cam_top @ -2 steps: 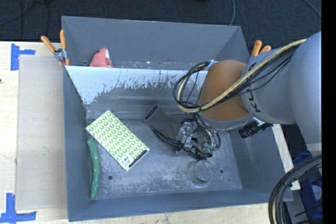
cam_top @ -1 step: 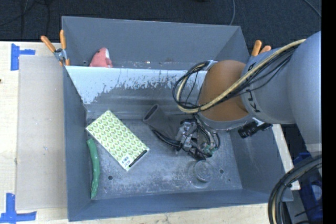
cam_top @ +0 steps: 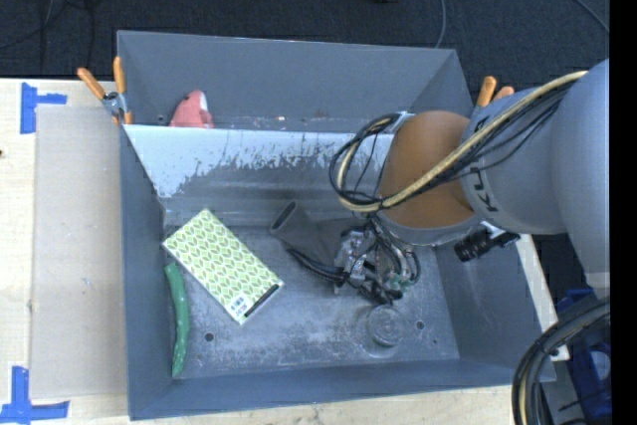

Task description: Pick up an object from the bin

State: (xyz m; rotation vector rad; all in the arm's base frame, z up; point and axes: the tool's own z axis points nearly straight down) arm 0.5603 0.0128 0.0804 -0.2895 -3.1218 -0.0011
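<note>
In the camera view the hand (cam_top: 373,272) sits low in the bin (cam_top: 299,85), well to the right of the green-patterned box (cam_top: 221,264). Wrist parts and cables crowd it, so I cannot tell whether it is spread or pressed together, and nothing can be seen pinched in it. The likeliest thing to be picked is the dark wedge-shaped piece (cam_top: 299,236), which lies between the box and the hand, its right end just beside the hand or touching it. The main risk I judge is a glancing close that would push the low, sloping wedge towards the box instead of gripping it. A clear round lid (cam_top: 383,325), right of the box and nearer the front wall, lies flat and could be nudged or missed. The green stick (cam_top: 177,318) left of the box and the pink thing (cam_top: 191,109) beyond it are well apart from any trouble.
</note>
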